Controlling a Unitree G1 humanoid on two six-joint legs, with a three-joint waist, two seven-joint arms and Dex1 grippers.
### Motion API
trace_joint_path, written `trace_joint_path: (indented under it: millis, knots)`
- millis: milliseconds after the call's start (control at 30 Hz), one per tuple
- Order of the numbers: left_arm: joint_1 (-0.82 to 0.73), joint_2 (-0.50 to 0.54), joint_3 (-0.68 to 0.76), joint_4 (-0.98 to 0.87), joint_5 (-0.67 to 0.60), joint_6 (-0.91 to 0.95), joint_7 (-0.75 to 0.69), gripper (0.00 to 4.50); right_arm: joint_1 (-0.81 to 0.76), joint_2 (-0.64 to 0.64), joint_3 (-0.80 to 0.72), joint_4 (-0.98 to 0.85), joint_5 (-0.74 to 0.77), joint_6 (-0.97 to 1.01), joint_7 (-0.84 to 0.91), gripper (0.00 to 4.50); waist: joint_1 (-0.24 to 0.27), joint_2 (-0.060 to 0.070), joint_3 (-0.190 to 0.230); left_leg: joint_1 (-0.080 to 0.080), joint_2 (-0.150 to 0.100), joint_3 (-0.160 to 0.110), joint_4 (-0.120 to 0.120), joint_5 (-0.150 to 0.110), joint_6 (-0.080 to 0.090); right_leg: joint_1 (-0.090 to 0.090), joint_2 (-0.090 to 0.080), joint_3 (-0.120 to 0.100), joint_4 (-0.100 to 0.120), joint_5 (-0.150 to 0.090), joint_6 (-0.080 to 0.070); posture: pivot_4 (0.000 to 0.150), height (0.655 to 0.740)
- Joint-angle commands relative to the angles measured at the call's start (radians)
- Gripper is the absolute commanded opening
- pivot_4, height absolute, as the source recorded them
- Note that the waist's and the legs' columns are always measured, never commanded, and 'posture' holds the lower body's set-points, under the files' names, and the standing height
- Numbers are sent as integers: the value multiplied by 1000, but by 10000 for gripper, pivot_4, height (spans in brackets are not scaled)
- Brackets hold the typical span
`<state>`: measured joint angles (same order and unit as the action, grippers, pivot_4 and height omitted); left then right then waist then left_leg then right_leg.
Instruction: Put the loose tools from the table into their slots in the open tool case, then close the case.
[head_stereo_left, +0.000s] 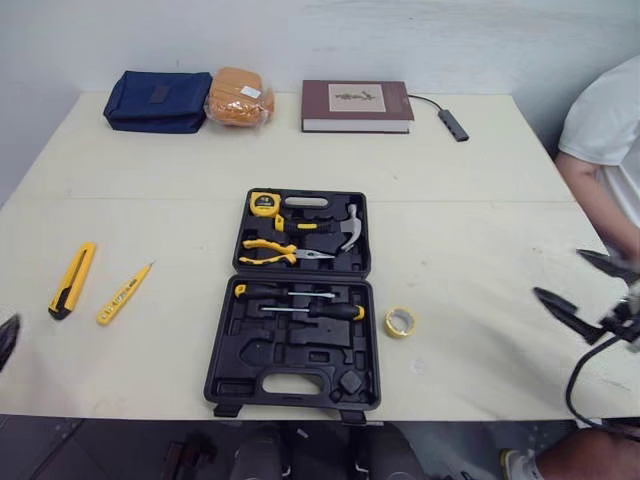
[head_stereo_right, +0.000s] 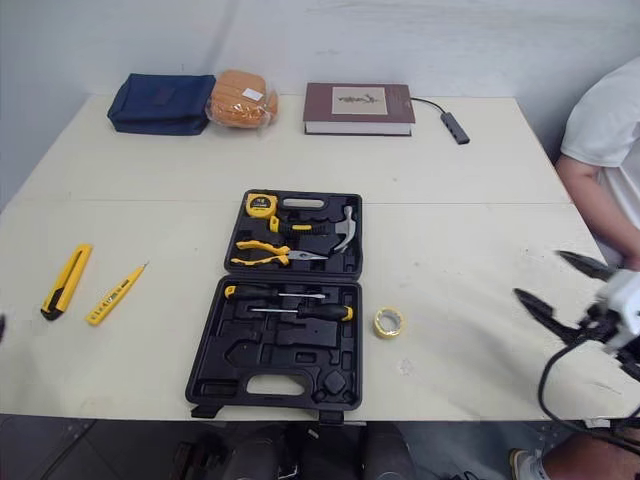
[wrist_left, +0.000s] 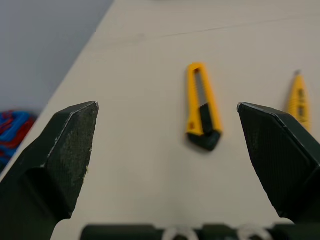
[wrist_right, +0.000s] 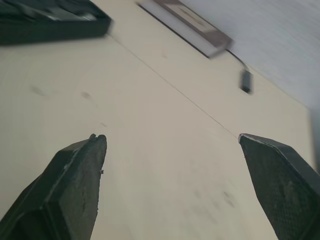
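Three loose items lie on the table (head_stereo_left: 480, 200) outside the open case (head_stereo_left: 250, 350): a yellow knife (head_stereo_left: 72, 280), a yellow tester (head_stereo_left: 124, 293) and a tape roll (head_stereo_left: 400, 321).

1. Knife and tester. Both lie well to the left of the case, near the table's left side. The knife's long axis runs away from the robot, with its black end nearest the robot. The tester lies just beside it on the case side, slanted, not touching it.

2. Left gripper (wrist_left: 166, 105). Jaws stand wide apart and hold nothing. In the left wrist view the knife lies ahead of the jaws and in line with the gap between them, not yet inside it. Its long axis runs along the fingers' reach, so closing would likely pinch it across its width. This arm is much the nearer to both yellow tools.

3. Right gripper (head_stereo_left: 558, 273). Jaws stand apart, empty, above the table's right edge. The tape roll lies just beside the right wall of the case's near half, between case and gripper, well apart from the jaws.

4. Judgement. The near half of the case has vacant slots. The knife looks like the next pick, and it calls for a forward and downward advance of the left arm.
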<state>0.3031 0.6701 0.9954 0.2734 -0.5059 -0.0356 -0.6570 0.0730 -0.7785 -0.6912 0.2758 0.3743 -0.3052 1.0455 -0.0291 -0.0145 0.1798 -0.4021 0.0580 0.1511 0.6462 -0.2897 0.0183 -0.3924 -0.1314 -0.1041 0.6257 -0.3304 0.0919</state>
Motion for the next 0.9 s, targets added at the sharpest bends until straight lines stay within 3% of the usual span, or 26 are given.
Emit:
trace_joint_path:
  millis: [33, 300, 500, 700, 900]
  knots:
    - [32, 2, 79, 41, -2, -18, 82, 45000, 55, -11, -84, 96, -19, -101, -64, 44673, 0, 0, 0, 0, 0, 0, 0, 0, -1, 0, 0, 0, 0, 0, -1, 1500, 7400]
    - [74, -8, 129, 117, -8, 39, 233, 45000, 185, -23, -161, 370, -43, -225, -227, 44673, -2, 0, 0, 1, 1, -1, -2, -1, -2, 0, 0, 0, -1, -1, -2, 1500, 7400]
    - [64, -27, 108, 78, -32, 45, 230, 45000, 188, -22, -132, 400, -17, -258, -249, 44673, -9, 0, -1, 9, 2, -1, -6, -1, -3, 2, 0, 1, -4, -2, -5, 1500, 7400]
    - [-9, -14, 55, 0, -64, 88, 219, 45000, 109, 43, -18, 187, 106, -91, -165, 44673, -13, -1, -2, 12, 2, 0, -12, 2, -7, 3, 1, 2, -4, -1, -5, 1500, 7400]
    - [-33, 9, -17, -148, -145, 309, 211, 45000, 88, 70, 91, -108, 215, 94, -102, 44673, -1, 0, -2, 12, 2, 0, -15, 3, -7, 6, 2, 0, -2, -2, -5, 1500, 7400]
